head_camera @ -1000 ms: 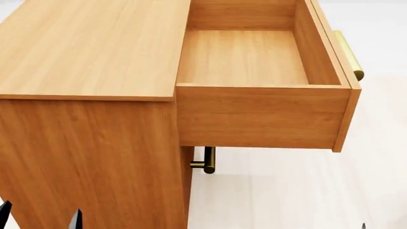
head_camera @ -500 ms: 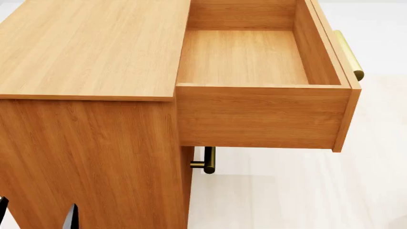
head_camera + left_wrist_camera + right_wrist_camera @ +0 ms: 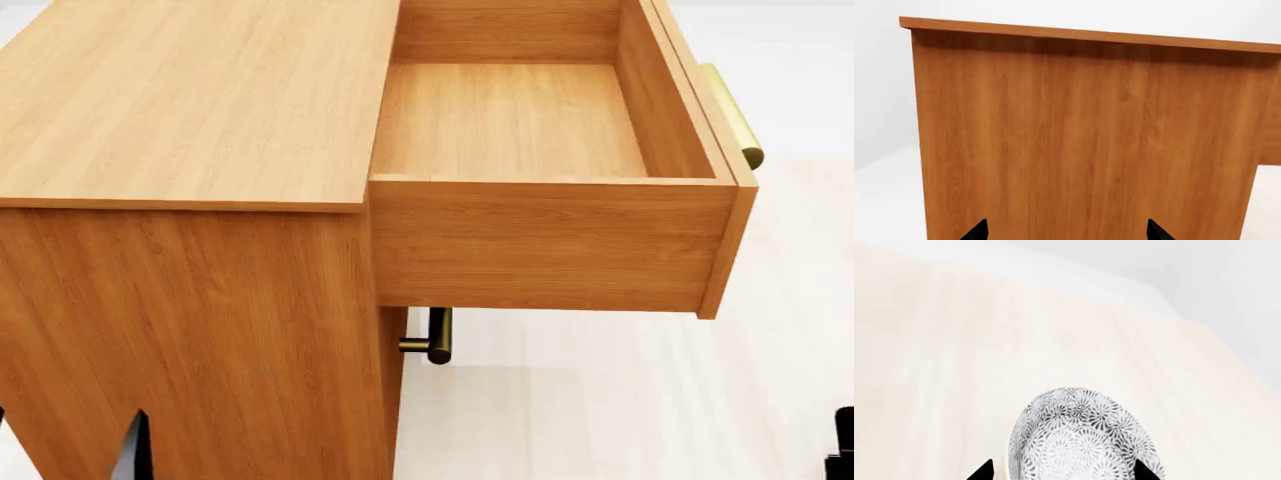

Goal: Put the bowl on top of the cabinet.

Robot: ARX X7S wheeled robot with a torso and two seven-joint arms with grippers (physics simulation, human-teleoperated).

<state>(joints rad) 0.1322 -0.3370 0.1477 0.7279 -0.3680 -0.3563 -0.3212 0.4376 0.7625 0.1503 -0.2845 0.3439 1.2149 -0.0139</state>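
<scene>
The bowl, white with a dense grey-black floral pattern, shows only in the right wrist view. It stands tilted on edge above the pale floor, between the fingers of my right gripper. One fingertip overlaps its rim. A dark part of that gripper shows at the head view's bottom right edge. The orange-brown cabinet has a flat, bare top. My left gripper is open, facing the cabinet's side panel, low beside it; one fingertip shows in the head view.
The cabinet's top drawer is pulled fully out to the right and holds nothing. Its brass bar handle sticks out at the far right. A lower handle shows under the drawer. Pale floor lies to the right.
The left fingertips have shifted slightly up and left along the cabinet's side in the head view. A dark part of the right gripper has come into view at the bottom right edge.
</scene>
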